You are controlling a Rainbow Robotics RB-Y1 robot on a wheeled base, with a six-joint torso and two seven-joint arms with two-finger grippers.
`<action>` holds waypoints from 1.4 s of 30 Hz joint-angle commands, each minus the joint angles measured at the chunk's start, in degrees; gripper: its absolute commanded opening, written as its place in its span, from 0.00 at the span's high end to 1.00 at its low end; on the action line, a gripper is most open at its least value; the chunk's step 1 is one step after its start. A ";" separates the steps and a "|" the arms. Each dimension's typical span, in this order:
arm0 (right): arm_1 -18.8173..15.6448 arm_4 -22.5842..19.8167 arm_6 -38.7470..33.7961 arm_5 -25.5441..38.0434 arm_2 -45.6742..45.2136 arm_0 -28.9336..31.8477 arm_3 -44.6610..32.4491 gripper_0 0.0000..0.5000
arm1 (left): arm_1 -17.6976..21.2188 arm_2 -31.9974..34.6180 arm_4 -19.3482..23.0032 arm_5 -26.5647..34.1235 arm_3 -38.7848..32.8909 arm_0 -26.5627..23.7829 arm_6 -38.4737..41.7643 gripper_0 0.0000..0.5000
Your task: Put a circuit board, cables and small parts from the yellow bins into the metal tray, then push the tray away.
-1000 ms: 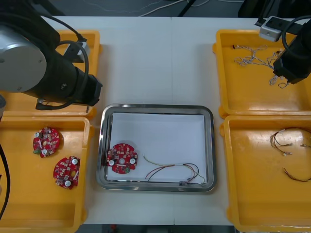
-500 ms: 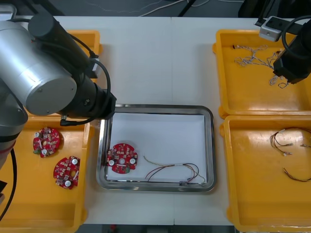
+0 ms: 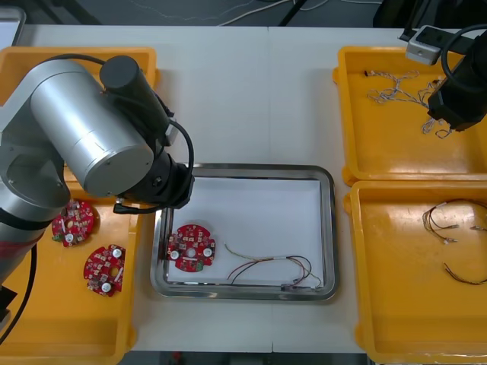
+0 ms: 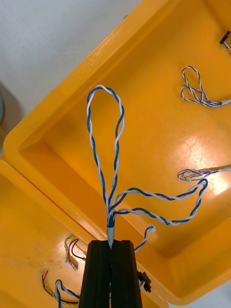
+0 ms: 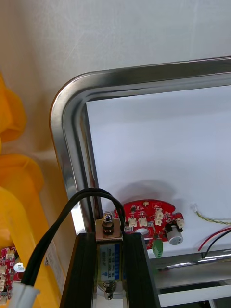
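Grippers both tight: left gripper (image 5: 109, 236) on small metal part (image 5: 109, 252) over tray (image 5: 67, 144) rim, right gripper (image 4: 110, 243) on cable (image 4: 109, 224).

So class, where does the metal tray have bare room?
The metal tray's far half is bare. Near strip crowded: circuit board left, red and yellow cable beside it. Left gripper, holding a small metal part, hangs over its left rim, right gripper over a yellow bin.

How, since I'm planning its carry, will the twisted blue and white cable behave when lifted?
Probably floppy: pinched by the right gripper over its far bin, the twisted cable hangs in loose loops. Thin, so likely light. Its loops may snag neighbouring cables.
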 commanded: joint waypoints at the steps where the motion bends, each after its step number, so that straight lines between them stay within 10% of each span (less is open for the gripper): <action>1: -1.81 -0.12 0.64 0.22 -1.96 0.13 -1.53 1.00 | -2.11 -1.50 -2.18 0.38 3.07 -3.72 5.79 1.00; 42: -1.81 -0.12 0.64 0.22 -1.96 0.13 -1.53 1.00 | -11.78 -5.28 -16.60 -7.40 16.25 -3.01 -2.73 1.00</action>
